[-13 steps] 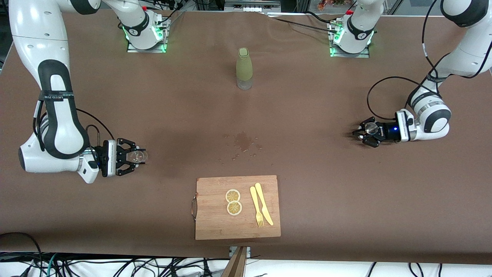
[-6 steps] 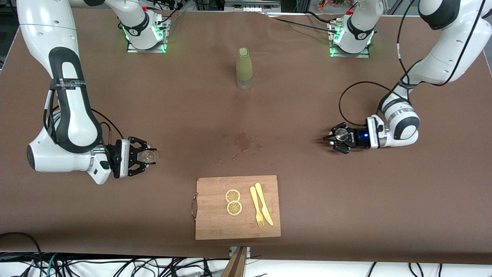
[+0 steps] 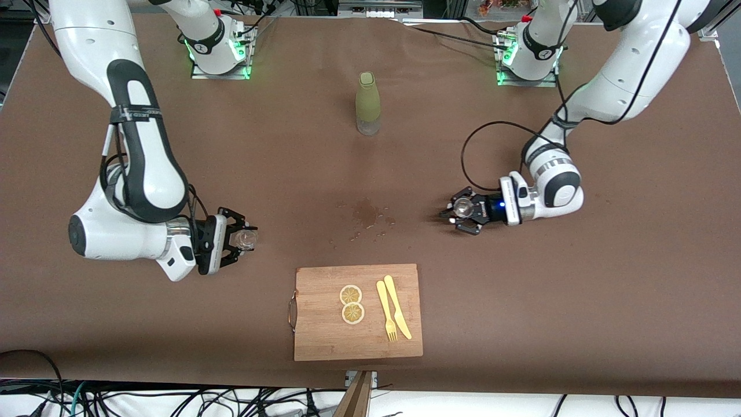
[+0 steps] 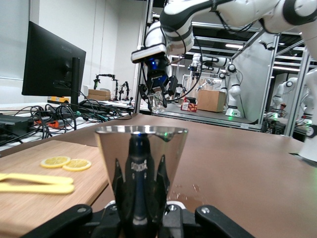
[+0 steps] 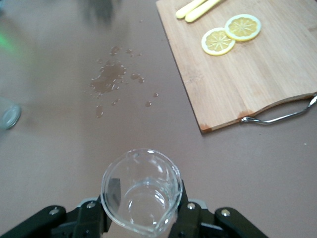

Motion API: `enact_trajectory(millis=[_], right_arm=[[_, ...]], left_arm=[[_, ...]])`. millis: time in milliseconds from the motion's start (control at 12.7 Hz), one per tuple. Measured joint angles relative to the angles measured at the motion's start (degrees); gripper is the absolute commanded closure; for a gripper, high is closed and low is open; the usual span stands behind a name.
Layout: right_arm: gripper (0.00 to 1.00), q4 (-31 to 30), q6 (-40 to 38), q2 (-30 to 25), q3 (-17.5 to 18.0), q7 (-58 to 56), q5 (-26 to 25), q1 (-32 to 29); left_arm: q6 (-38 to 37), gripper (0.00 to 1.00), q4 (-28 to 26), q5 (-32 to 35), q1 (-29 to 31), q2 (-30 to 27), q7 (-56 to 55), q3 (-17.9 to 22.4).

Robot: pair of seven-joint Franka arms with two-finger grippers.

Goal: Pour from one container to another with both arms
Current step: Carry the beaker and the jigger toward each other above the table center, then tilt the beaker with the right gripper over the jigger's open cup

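A shiny metal cup stands upright in my left gripper, which is shut on it low over the brown table, toward the left arm's end. A clear glass beaker with a pouring lip is clamped in my right gripper, raised over the table toward the right arm's end. The left wrist view shows the right gripper and its beaker in the air farther off. The beaker looks nearly empty.
A wet patch marks the table between the grippers. A green bottle stands near the bases. Nearer the front camera lies a wooden cutting board with two lemon slices and a yellow fork and knife.
Both arms have swung toward the table's middle with their containers held. The two grippers are closer together than before.
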Motion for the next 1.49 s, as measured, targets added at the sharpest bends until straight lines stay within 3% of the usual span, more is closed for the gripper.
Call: enact_trajectory(millis=[471,786,1493], right_arm=[[0.92,1.9,3.1,0.0,0.0,18.0,-10.1,6.9],[0.92,3.7,3.1,0.0,0.1,28.7,-18.8,11.9],[0.92,6.4,-0.4,0.0,-1.1,39.8,-29.7,21.1]], left_arm=[[4.0,1.0,1.0,-15.3,-11.7,-0.6,5.0,0.1],[7.3,1.0,3.4,-17.7,-15.4,-0.3,5.1,0.7],[15.8,1.0,14.5,-30.0,-25.4,6.1,6.1,1.6]])
